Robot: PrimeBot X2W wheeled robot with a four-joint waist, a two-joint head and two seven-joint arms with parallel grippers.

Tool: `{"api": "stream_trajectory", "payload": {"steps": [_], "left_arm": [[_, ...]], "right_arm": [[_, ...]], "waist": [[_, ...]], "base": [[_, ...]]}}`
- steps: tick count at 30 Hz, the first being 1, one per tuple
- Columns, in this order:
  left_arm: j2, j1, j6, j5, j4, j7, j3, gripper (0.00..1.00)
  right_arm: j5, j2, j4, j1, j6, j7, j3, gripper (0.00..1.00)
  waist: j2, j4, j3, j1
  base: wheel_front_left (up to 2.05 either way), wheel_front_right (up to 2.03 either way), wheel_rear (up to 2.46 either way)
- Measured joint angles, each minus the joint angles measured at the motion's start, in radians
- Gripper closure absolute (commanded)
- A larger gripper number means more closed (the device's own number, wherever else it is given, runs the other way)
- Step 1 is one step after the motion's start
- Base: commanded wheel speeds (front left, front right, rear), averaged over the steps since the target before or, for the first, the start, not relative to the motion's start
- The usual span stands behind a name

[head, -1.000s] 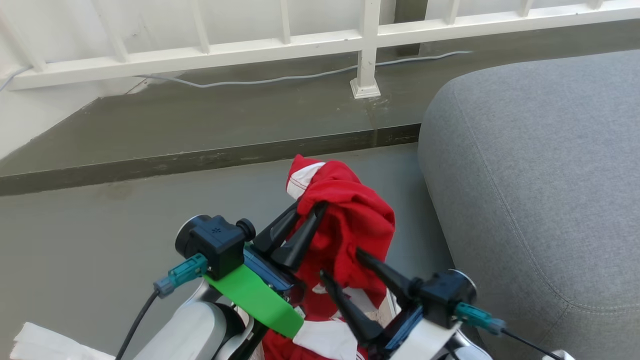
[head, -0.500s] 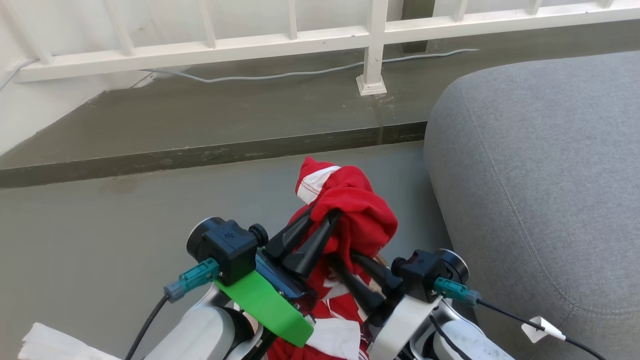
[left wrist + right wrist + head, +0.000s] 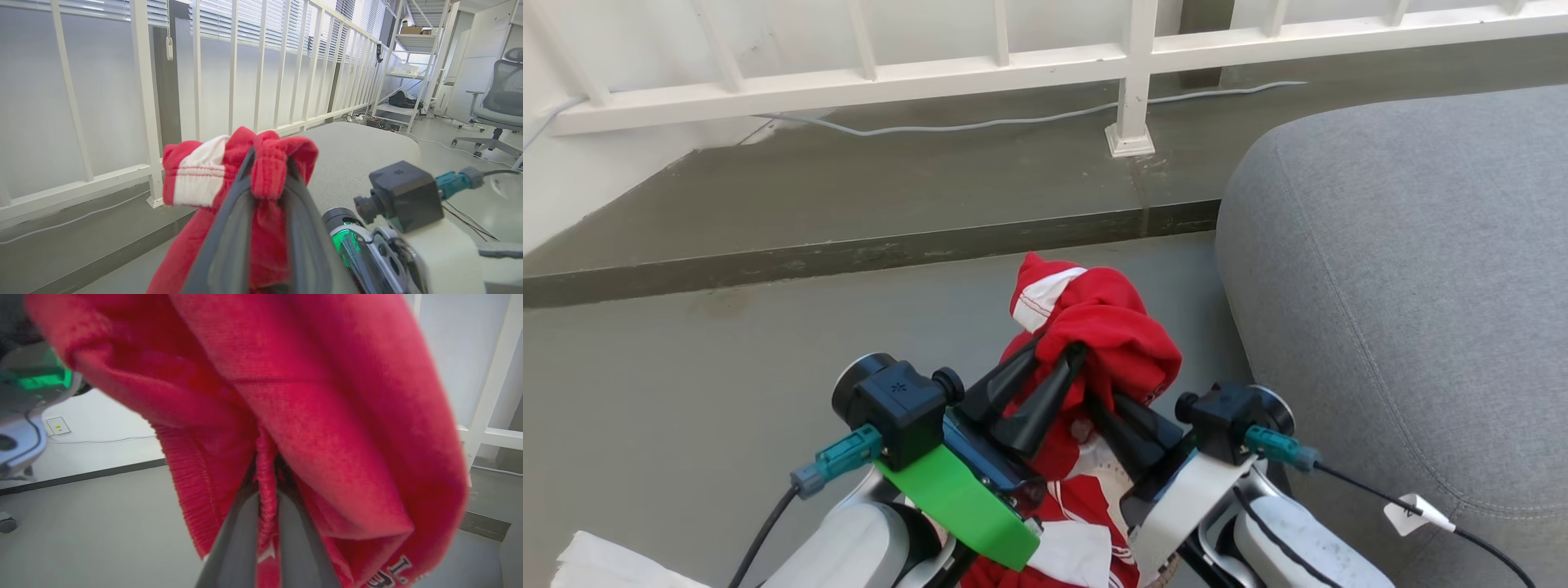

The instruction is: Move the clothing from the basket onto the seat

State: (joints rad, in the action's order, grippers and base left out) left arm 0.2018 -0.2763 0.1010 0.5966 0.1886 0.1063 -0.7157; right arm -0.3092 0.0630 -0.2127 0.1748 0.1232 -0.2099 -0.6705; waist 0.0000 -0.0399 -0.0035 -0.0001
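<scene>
The right gripper (image 3: pixel 1101 402), wide apart a second ago, now pinches the red clothing (image 3: pixel 1119 335) just under the left gripper (image 3: pixel 1058 351), which squeezes its bunched top. The clothing hangs long, up and down, beside the grey seat (image 3: pixel 1405 269). The right wrist view shows black letters (image 3: pixel 402 564) low on it.

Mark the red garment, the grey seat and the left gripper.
red garment (image 3: pixel 1127 327): head view, bunched top fold.
grey seat (image 3: pixel 1413 245): head view, bare upper surface.
left gripper (image 3: pixel 1058 349): head view, midway between its fingertips.
</scene>
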Motion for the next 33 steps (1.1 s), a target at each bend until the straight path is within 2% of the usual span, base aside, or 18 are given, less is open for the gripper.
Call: {"api": "stream_trajectory", "payload": {"steps": [1, 2, 3, 17, 33], "left_arm": [[0.000, 0.000, 0.000, 0.000, 0.002, 0.000, 0.000, 0.15], [0.001, 0.000, 0.000, 0.000, 0.004, 0.000, -0.001, 0.15], [0.001, 0.000, 0.000, 0.000, 0.008, 0.001, -0.001, 0.00], [0.011, -0.001, 0.006, -0.014, 0.044, 0.010, -0.025, 0.00], [0.049, 0.035, 0.009, -0.056, 0.043, -0.040, -0.099, 0.00]], "right_arm": [[0.000, 0.000, -0.003, 0.005, 0.000, -0.001, 0.004, 1.00], [0.000, 0.000, -0.005, 0.009, 0.000, -0.002, 0.009, 1.00], [0.000, 0.000, -0.008, 0.012, 0.000, -0.005, 0.012, 1.00], [-0.009, 0.007, -0.043, 0.061, -0.011, -0.029, 0.117, 1.00], [-0.008, 0.113, -0.057, 0.152, -0.083, -0.039, 0.310, 1.00]], "waist": [[0.0000, -0.001, -0.001, 0.0000], [0.0000, -0.002, -0.001, 0.0000], [0.0000, -0.003, -0.002, 0.0000], [0.0000, -0.026, -0.012, 0.0000], [0.0000, -0.133, 0.005, 0.0001]], "base": [[0.00, 0.00, 0.00], [0.00, 0.00, 0.00], [0.00, 0.00, 0.00], [0.00, 0.00, 0.00], [0.00, 0.00, 0.00]]}}
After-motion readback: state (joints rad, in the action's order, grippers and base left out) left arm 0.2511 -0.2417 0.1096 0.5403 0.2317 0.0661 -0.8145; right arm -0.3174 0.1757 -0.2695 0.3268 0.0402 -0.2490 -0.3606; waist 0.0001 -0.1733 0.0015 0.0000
